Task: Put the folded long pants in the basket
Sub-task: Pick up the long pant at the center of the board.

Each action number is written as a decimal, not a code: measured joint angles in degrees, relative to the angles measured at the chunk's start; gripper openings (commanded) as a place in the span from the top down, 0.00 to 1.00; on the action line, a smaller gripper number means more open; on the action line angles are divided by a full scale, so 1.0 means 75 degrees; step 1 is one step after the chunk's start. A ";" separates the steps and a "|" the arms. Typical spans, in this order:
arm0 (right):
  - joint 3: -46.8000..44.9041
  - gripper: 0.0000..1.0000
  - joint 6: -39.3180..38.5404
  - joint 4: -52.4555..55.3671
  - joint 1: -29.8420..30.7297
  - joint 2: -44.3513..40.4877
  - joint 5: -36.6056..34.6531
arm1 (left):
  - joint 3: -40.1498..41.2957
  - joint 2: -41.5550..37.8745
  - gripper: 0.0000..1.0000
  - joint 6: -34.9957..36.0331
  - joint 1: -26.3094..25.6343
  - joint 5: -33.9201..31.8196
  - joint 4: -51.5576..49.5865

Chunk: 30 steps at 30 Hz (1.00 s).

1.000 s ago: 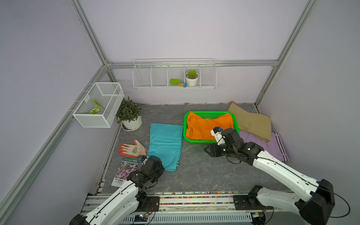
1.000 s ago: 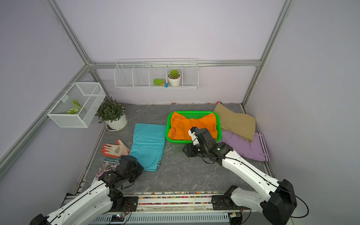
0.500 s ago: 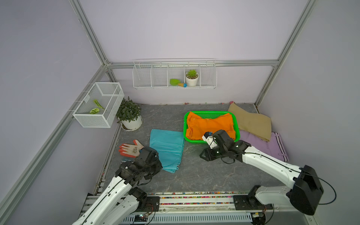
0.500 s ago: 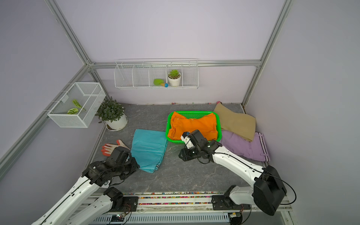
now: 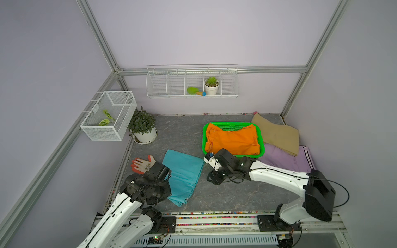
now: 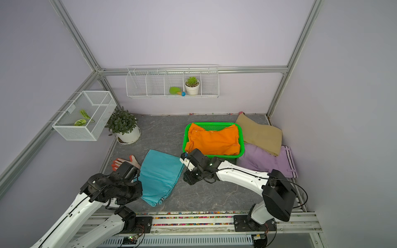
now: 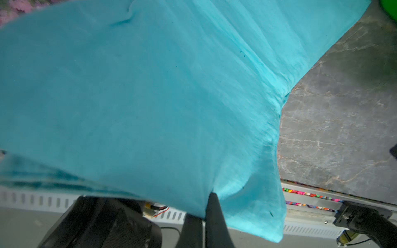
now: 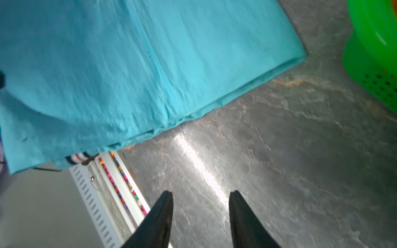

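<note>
On the bench (image 5: pixel 225 197), the teal pants (image 5: pixel 182 171) lie just beside the basket (image 5: pixel 234 126), which holds the orange pants (image 5: pixel 232 140). Tan pants (image 5: pixel 279 135) and lilac pants (image 5: pixel 283 161) lie on its far side. The left end effector (image 7: pixel 211 199) is clamped on the teal pants' near edge. The right end effector (image 8: pixel 200 193), half open and empty, hovers beside them. It probably needs to pinch their free edge next.

We see pale lilac walls (image 5: pixel 193 32) on three sides, joined by bare aluminium posts (image 5: pixel 97 36) and a crossbar (image 5: pixel 268 69) along the back. Below lies a grey, marble-veined bench (image 5: pixel 236 197), which catches a bright streak of light (image 8: pixel 199 163) in the right wrist view. A long white wire rack (image 5: pixel 167 85) hangs on the back wall and a white mesh box (image 5: pixel 103 133) on the left one.
</note>
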<state>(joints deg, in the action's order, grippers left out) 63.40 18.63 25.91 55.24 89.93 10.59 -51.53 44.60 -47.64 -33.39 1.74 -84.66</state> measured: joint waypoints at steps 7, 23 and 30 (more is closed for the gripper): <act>0.2130 0.40 0.0017 -0.0087 0.0358 0.2203 -0.0691 | -0.0137 0.0032 1.00 0.0230 0.0000 -0.0143 -0.0361; 0.7682 0.39 -0.0772 0.2127 0.0353 0.6336 -0.2028 | -0.0137 0.0041 1.00 0.0408 0.0000 -0.0178 -0.0478; 0.8550 0.41 -0.1131 0.2334 0.0000 0.6901 -0.1976 | -0.0137 0.0020 1.00 0.0425 0.0000 -0.0210 -0.0495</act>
<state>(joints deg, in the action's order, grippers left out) 127.52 10.15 43.42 55.24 141.69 -4.23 -52.56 44.75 -44.45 -33.39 0.16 -88.38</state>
